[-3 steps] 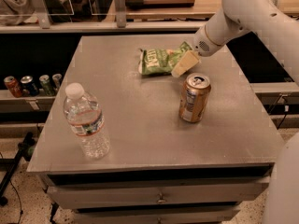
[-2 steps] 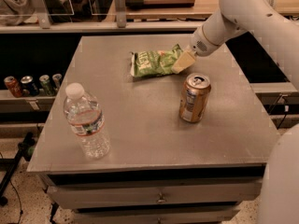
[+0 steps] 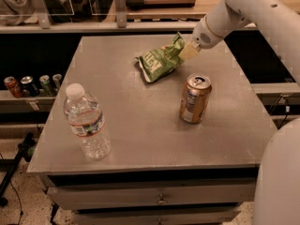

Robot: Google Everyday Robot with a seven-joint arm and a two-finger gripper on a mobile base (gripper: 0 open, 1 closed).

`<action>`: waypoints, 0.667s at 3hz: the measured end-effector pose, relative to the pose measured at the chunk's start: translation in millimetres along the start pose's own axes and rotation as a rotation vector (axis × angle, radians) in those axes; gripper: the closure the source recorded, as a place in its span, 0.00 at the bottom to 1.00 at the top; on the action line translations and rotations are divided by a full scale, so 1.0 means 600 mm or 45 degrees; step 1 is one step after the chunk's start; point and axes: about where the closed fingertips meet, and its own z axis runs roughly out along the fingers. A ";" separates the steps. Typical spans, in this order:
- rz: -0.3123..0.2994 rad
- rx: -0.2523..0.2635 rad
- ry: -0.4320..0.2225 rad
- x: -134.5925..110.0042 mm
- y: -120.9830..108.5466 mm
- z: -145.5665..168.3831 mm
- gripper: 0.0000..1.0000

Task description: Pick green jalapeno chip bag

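Observation:
The green jalapeno chip bag [image 3: 158, 61] is a crinkled glossy green bag with white lettering, at the back middle of the grey metal table [image 3: 140, 135]. My gripper [image 3: 187, 51] comes in from the upper right on the white arm and is shut on the bag's right end. That end is raised, so the bag hangs tilted down to the left. Its lower left end is at or just above the tabletop; I cannot tell if it touches.
A gold-brown soda can [image 3: 195, 99] stands upright in front of the bag, right of centre. A clear water bottle [image 3: 86, 123] stands near the front left edge. Several cans [image 3: 33, 84] sit on a low shelf to the left. Drawers lie below the table front.
The bag lay flat with the gripper at its right end; it shifted slightly left, and now its right end is lifted in the gripper and the bag is tilted.

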 end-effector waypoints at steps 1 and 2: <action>-0.019 0.038 -0.016 -0.017 -0.016 -0.039 1.00; -0.037 0.083 -0.036 -0.036 -0.031 -0.082 1.00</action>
